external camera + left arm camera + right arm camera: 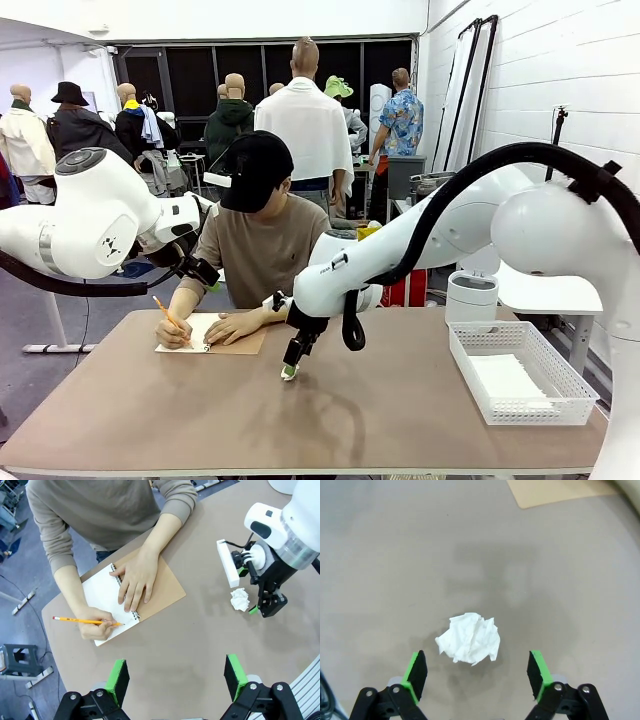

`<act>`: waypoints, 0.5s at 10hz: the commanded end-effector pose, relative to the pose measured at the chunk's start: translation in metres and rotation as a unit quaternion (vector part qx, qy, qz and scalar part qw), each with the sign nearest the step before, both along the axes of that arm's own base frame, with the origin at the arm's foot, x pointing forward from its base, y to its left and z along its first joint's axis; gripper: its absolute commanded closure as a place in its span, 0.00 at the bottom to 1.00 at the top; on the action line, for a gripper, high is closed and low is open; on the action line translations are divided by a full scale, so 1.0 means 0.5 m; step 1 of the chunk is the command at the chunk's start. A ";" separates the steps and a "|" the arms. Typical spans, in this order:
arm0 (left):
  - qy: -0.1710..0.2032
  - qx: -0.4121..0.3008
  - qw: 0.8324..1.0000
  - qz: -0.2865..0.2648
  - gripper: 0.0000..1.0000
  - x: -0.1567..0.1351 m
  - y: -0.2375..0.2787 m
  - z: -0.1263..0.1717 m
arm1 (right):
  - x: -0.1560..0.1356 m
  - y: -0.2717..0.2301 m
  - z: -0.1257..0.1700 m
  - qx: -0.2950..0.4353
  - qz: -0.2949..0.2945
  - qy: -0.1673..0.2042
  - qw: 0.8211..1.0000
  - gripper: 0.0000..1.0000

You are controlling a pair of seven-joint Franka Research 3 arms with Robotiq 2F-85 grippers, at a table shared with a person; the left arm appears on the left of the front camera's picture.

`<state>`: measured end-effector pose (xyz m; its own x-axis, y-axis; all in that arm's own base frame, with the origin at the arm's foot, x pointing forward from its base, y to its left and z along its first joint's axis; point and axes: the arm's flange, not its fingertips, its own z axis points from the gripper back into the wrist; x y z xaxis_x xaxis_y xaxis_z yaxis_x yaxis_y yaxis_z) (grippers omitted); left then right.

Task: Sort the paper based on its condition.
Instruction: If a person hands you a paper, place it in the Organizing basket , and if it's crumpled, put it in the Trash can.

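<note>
A crumpled ball of white paper (470,639) lies on the brown table, just ahead of and between the fingers of my open right gripper (476,674). The left wrist view looks down on the same ball (240,600) with the right gripper (261,607) right beside it. In the front view the right gripper (290,368) points down at the table's middle, and the ball is partly visible there. Flat white sheets (505,378) lie in the white basket (520,415). My left gripper (176,677) is open and empty, held high (205,275) near the person's shoulder.
The person at the far side writes with a pencil (85,621) in a spiral notebook (102,592) with a brown cover (165,582), one hand (137,577) flat on it. A white cylindrical bin (470,297) stands behind the basket at the right.
</note>
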<state>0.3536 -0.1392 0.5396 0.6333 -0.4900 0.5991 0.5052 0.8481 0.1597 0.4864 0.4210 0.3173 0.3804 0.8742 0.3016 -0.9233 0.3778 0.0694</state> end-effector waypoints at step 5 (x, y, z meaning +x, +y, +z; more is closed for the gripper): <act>0.001 -0.001 1.000 0.000 0.00 0.000 0.003 -0.001 | 0.021 0.033 -0.025 -0.018 0.005 0.007 1.000 0.00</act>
<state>0.3536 -0.1392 0.5395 0.6333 -0.4900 0.5990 0.5052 0.8481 0.1597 0.4936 0.4295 0.3028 0.3700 0.8829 0.2890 -0.9284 0.3625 0.0810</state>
